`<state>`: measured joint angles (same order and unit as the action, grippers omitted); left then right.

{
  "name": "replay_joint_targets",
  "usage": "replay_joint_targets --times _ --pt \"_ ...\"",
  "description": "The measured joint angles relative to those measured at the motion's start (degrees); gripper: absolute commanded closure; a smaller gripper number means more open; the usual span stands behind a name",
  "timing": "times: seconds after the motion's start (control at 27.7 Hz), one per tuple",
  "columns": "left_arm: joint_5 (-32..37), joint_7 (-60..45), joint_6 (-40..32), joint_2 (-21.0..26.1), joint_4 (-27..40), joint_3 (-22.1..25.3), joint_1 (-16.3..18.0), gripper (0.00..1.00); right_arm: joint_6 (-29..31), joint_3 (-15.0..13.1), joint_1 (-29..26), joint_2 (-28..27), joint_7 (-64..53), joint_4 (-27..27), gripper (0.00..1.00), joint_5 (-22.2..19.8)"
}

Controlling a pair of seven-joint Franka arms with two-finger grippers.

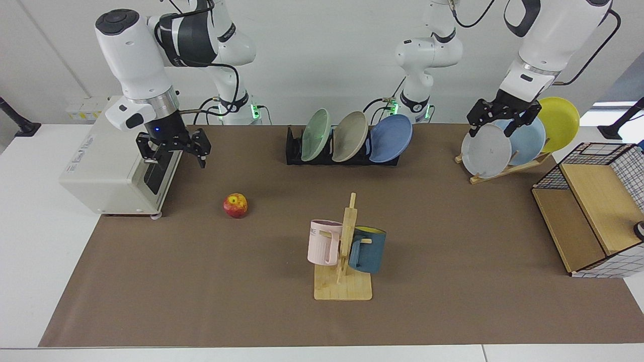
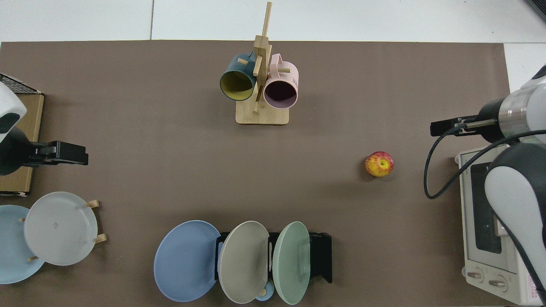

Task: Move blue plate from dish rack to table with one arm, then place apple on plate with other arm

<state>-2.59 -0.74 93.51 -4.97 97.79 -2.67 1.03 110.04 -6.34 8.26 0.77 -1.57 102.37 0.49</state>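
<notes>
Upright in the slotted black dish rack (image 1: 342, 153) by the table's (image 1: 201, 301) far edge leans the round, smooth blue plate (image 1: 391, 138). Apart, the glossy red apple (image 1: 235, 205) rests on the matte mat. Right gripper (image 1: 173, 155) and left gripper (image 1: 490, 128) hover, fingers spread.

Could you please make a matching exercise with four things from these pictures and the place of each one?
Things:
1. blue plate
2. apple
3. pink mug
4. grey plate

Places:
A. on the wooden plate stand
B. hanging on the mug tree
C. leaning at the end of the black dish rack
D. lying alone on the brown mat

Pairs: 1-C, 2-D, 3-B, 4-A
</notes>
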Motion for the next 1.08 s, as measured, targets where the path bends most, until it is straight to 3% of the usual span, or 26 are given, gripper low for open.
replay_joint_targets --times 0.8,0.94,1.08 --pt "0.8 0.0 -0.1 0.0 0.6 -0.2 0.0 0.0 0.0 0.0 0.0 0.0 0.0 0.0 0.0 0.0" --pt "6.3 -2.5 0.0 -0.5 2.0 -2.4 -0.3 0.0 0.0 0.0 0.0 0.0 0.0 0.0 0.0 0.0" --pt "9.7 -10.4 3.9 -3.9 7.7 -7.0 -1.0 0.0 0.0 0.0 0.0 0.0 0.0 0.0 0.0 0.0"
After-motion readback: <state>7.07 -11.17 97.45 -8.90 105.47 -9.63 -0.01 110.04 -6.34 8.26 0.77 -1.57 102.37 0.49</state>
